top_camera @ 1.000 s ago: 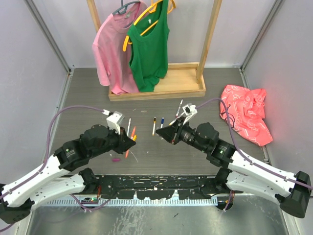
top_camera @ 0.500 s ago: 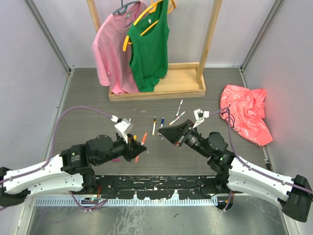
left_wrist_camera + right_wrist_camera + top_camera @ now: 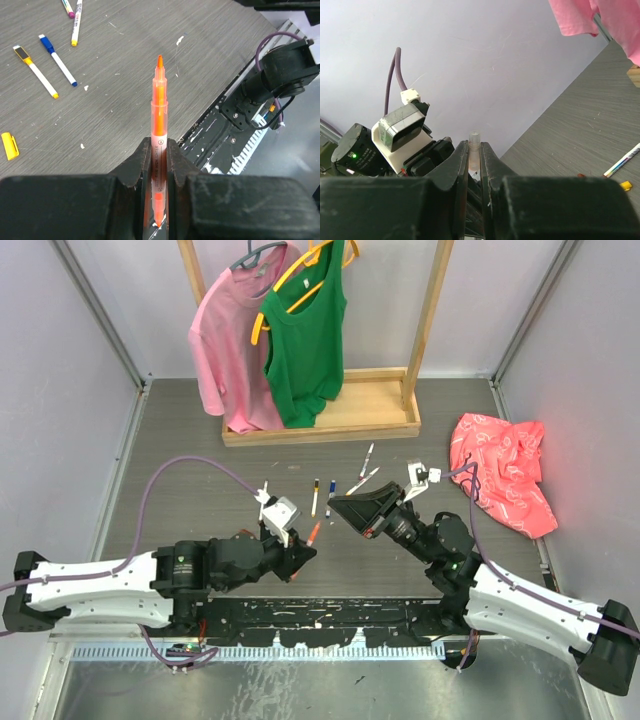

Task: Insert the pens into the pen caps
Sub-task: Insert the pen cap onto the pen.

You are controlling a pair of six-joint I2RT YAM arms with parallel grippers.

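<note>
While checking the left side, noted left end effector (image 3: 159, 150) pinching orange pen (image 3: 159, 105) by its barrel, with tip pointing straight ahead of the fingers. Recorded right end effector (image 3: 474, 150) pressed on a pale tube (image 3: 474, 139), with its end protruding just past the fingertips. Observed loose pens (image 3: 57, 62) and 1 yellow cap (image 3: 9, 145) lying on worktop (image 3: 125, 75), ahead and left of left end effector, well apart from it.

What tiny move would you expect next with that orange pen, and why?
Probably ease the left arm toward the right one. Its jaws are shut on the orange pen, tip pointing out; the right jaws are shut on a small pale cap. From above, the two face each other with a gap between, so pen and cap are not yet joined.
</note>
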